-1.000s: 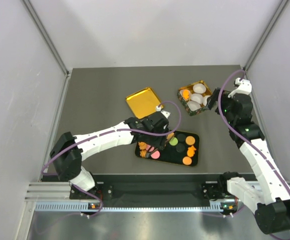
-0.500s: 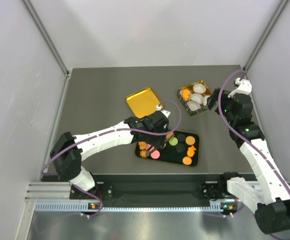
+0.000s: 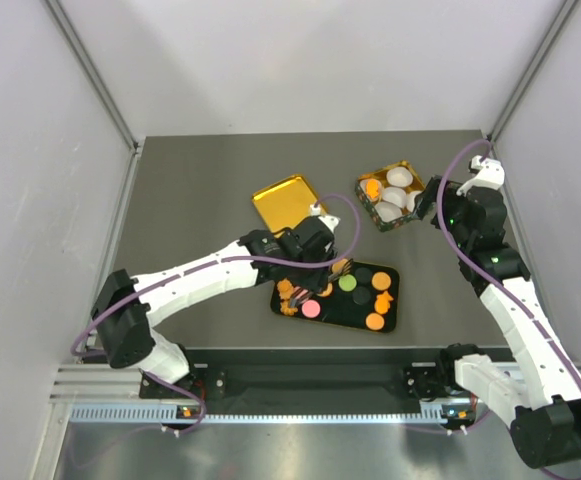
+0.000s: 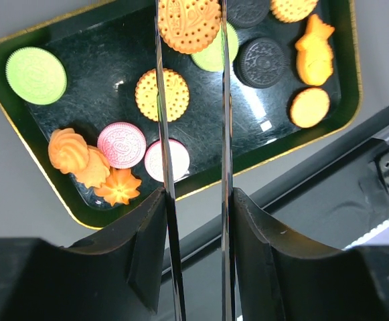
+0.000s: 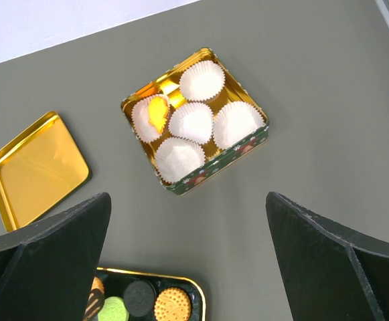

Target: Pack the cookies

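Holding | left end effector (image 4: 189,13) clenched edgewise on an orange round cookie (image 4: 189,28), above the black tray (image 4: 94,117) of cookies | tin (image 5: 211,164) lies beyond, rightward, nearer the right end effector (image 5: 187,198), released wide

Fourteen cookies (image 4: 162,95) show at one black tray (image 4: 94,47): three dotted rounds (image 4: 291,7), two green rounds (image 4: 37,75), two pink rounds (image 4: 122,144), two black rounds (image 4: 262,61), one plain orange round (image 4: 309,107), one orange tree (image 4: 313,50), three orange rosettes (image 4: 67,148). One tin (image 5: 214,160) holds five cups (image 5: 201,80), one with a cookie. One gold lid (image 5: 37,167).
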`<state>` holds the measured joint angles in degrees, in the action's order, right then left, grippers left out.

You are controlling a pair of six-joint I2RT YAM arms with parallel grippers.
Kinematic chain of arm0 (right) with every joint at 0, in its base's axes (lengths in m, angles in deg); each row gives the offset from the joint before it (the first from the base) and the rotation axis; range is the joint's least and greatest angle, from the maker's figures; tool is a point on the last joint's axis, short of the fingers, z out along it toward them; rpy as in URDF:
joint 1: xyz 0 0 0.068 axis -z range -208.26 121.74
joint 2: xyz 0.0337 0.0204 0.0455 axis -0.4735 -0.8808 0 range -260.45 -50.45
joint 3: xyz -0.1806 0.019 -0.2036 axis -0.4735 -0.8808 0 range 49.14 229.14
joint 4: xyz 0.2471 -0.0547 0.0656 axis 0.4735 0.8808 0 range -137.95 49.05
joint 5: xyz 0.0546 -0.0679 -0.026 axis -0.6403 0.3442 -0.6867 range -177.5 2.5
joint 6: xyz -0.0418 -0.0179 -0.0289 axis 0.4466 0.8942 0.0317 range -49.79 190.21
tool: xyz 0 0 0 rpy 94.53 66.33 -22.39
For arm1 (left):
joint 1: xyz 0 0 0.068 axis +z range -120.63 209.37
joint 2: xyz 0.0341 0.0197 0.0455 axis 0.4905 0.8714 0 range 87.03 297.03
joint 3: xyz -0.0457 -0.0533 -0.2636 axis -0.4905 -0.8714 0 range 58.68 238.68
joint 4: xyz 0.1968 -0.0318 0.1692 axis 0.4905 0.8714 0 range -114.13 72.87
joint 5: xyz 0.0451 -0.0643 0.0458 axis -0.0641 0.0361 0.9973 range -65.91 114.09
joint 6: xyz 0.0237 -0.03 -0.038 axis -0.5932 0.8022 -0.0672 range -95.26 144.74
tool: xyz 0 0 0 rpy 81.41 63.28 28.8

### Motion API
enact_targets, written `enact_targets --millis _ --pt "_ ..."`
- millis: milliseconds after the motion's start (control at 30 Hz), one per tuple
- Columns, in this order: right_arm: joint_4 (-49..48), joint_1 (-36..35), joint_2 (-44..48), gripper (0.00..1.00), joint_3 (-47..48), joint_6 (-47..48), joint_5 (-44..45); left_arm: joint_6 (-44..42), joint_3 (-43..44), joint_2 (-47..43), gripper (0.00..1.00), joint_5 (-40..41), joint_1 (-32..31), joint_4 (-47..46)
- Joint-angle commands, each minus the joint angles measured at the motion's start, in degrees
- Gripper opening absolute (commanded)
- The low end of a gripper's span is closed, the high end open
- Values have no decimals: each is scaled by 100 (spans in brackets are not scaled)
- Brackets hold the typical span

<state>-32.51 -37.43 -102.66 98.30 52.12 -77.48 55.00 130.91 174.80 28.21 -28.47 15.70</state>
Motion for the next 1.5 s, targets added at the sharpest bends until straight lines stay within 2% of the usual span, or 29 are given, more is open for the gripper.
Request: enact_targets --millis 0,167,500,700,1100,1467 --pt "-208 73 70 100 67 24 53 -99 423 -365 39 98 -8 -55" --pt "-208 73 88 100 67 16 88 -371 889 -199 41 432 62 -546" --pt "-182 73 149 100 84 33 175 -943 3163 1793 40 186 510 -1249" --pt "-156 82 149 100 102 51 158 -1066 4070 2911 40 116 766 -1303" --pt "-138 82 140 100 111 51 149 -1110 4432 3677 41 -324 924 -1268" --pt "-147 73 123 100 93 51 158 -1031 4151 3634 41 -350 915 -1232"
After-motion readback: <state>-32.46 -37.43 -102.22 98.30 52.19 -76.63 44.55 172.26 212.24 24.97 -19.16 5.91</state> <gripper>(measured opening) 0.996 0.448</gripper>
